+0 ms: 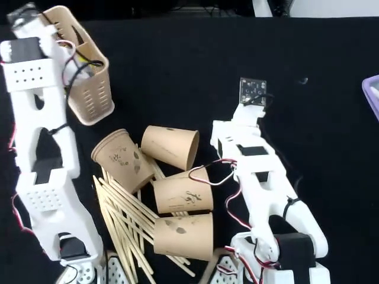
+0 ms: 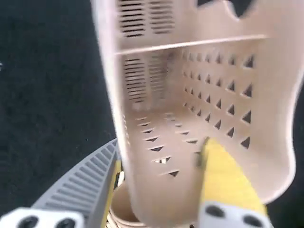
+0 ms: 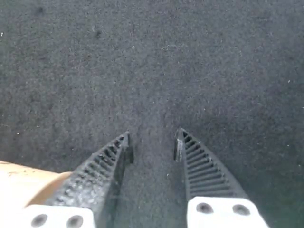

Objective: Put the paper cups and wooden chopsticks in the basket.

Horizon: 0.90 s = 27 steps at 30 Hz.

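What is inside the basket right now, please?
The left gripper has its yellow finger inside the basket; otherwise bare perforated walls. The compartment beyond the divider is mostly hidden.

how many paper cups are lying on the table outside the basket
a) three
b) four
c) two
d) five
b: four paper cups lie on their sides on the table, clustered by the chopsticks, all outside the basket.
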Motion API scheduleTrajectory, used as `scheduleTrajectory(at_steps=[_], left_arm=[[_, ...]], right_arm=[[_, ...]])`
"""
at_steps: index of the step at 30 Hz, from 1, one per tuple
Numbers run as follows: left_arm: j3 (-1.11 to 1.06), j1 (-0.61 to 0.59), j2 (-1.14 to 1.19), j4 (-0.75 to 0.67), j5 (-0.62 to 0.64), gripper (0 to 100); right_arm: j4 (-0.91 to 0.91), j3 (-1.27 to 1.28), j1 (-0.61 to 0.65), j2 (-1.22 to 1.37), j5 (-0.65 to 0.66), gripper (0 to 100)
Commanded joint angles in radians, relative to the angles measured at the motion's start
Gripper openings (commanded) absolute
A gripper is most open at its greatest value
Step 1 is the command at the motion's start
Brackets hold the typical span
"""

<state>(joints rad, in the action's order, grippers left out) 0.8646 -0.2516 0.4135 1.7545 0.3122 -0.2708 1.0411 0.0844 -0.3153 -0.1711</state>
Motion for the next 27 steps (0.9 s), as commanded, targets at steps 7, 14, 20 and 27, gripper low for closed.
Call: scheduleTrajectory(at_steps=[7, 14, 20, 27], left_arm=[[0.03, 0.062, -0.055, 0.003, -0.196, 3], [0.147, 0.133, -0.055, 0.003, -0.471, 3], [0.26, 0.153, -0.055, 0.005, -0.44, 20], [0.251, 0.081, -0.055, 0.005, -0.167, 25]], right_arm=[[0.02, -0.056, 0.015, 0.002, -0.006, 15.2], [0.02, -0.053, 0.015, 0.002, -0.006, 15.2], [0.02, -0.053, 0.014, 0.004, -0.006, 15.2], [0.02, -0.053, 0.014, 0.004, -0.006, 15.2]])
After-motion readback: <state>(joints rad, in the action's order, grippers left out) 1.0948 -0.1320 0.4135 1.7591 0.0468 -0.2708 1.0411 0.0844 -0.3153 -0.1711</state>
